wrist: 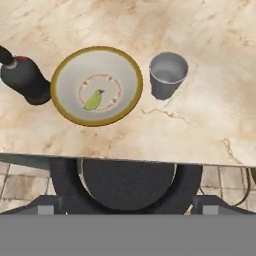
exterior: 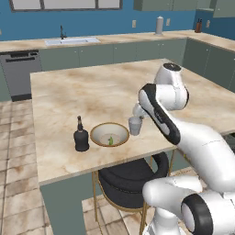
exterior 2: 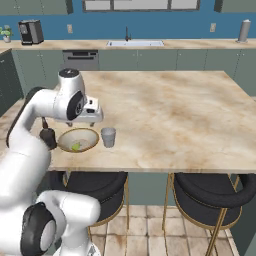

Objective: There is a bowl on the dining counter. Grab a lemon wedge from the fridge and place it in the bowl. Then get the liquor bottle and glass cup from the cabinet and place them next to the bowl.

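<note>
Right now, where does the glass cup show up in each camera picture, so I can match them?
Left base view: glass cup at centre, just right of the bowl.
Right base view: cup left of centre, right of the bowl.
Hand view: cup upper right of centre, right of the bowl.
Shared landmark: the bowl, with the liquor bottle on its other side.

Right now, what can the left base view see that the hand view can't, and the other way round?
The left base view alone takes in the sink, the dishwasher and the robot's arm. The hand view alone looks straight down into the bowl, showing the red ring painted inside it. Both share the bowl, the lemon wedge in it, the liquor bottle, the glass cup, the dining counter and a black stool.
</note>
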Robot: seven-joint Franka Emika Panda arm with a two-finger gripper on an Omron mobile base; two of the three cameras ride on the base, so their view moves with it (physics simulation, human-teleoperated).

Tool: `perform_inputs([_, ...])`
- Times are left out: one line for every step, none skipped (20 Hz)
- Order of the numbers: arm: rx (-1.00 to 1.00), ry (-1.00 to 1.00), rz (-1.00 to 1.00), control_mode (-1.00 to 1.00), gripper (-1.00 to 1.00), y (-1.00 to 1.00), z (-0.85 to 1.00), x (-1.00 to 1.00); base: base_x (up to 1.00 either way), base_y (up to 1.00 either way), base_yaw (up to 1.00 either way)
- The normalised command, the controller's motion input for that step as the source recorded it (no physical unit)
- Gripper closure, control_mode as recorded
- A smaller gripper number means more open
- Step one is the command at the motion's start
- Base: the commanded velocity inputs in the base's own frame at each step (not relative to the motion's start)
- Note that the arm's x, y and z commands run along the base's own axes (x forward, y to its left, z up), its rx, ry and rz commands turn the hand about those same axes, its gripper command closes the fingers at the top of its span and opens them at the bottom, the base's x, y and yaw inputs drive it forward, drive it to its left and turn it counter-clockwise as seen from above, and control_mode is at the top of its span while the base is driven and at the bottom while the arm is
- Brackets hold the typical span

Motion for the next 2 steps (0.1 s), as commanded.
perform_inputs([-0.14, 0.00, 0.00, -1.00, -1.00, 0.27, 0.00, -1.00, 0.00, 0.00, 0.00])
perform_inputs([-0.17, 0.00, 0.00, -1.00, -1.00, 0.26, 0.00, -1.00, 0.00, 0.00, 0.00])
